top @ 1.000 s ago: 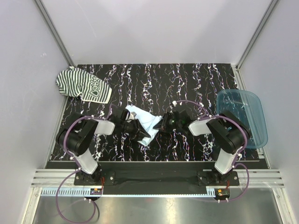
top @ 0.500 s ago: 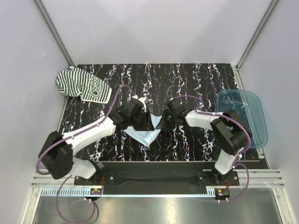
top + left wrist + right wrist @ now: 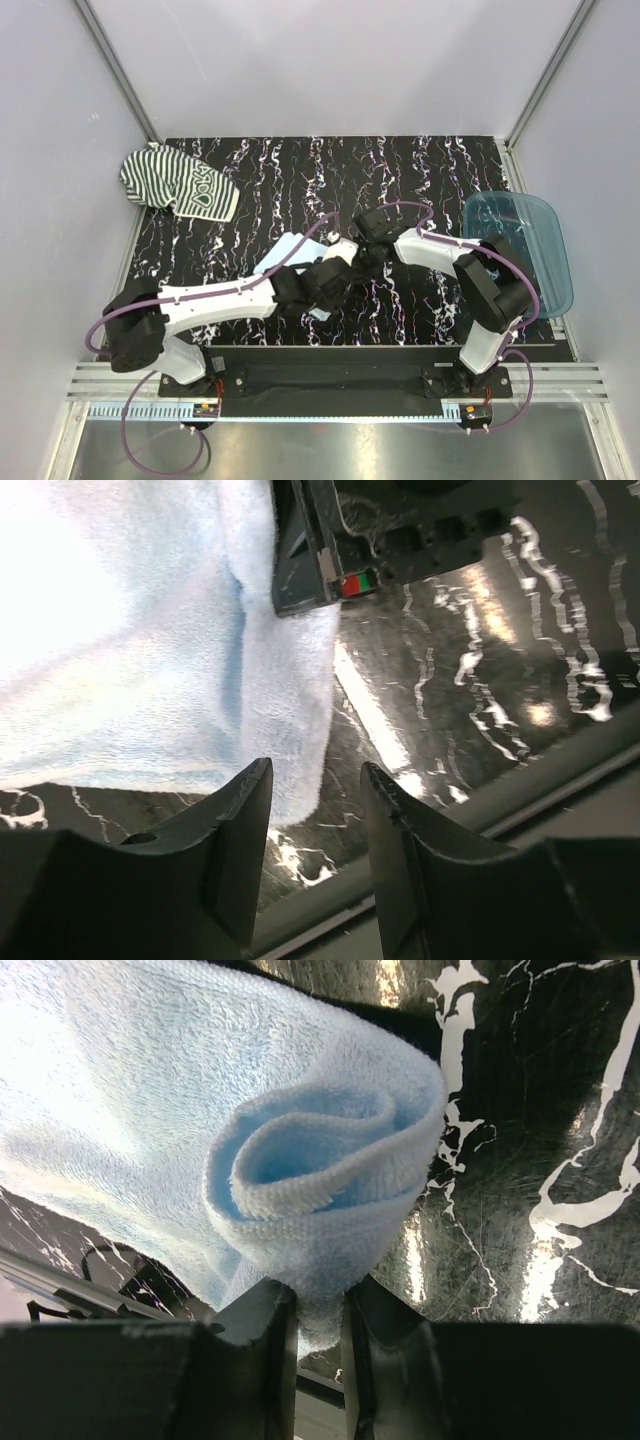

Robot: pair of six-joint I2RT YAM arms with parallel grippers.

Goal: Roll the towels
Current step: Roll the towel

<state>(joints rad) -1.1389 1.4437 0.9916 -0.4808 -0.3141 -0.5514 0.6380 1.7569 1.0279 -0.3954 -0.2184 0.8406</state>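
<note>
**Step in hand: rolling the pale blue towel.**

The pale blue towel (image 3: pixel 310 1160) lies on the black marbled table (image 3: pixel 420 170), near the middle and toward the near edge, between the two wrists. One end is wound into a loose spiral. The rest spreads flat away from the roll.

**Right gripper** (image 3: pixel 318 1310): the fingers are clamped on the lower edge of the spiral, with cloth pinched between them.

**Left gripper** (image 3: pixel 315 780): the fingers stand apart and hold nothing. They hover well above the tabletop at the towel's free edge, close to the right gripper's body.

**Recommended practice (a judgement from this position):**
1. Hold the right-hand pinch firm. The spiral looks slack and is likely to unwind if released.
2. Bring the left gripper onto the opposite end of the roll, not onto the flat cloth. Both ends then turn together.
3. Advance the roll over the flat portion in short turns, with the cloth kept taut so the layers tighten.
4. Watch the clearance between the two grippers, which is small here.

The striped towel (image 3: pixel 180 185) lies crumpled at the far left corner, well apart from both arms, and is not yet rolled. The translucent blue tray (image 3: pixel 515 225) stands at the right edge.
</note>
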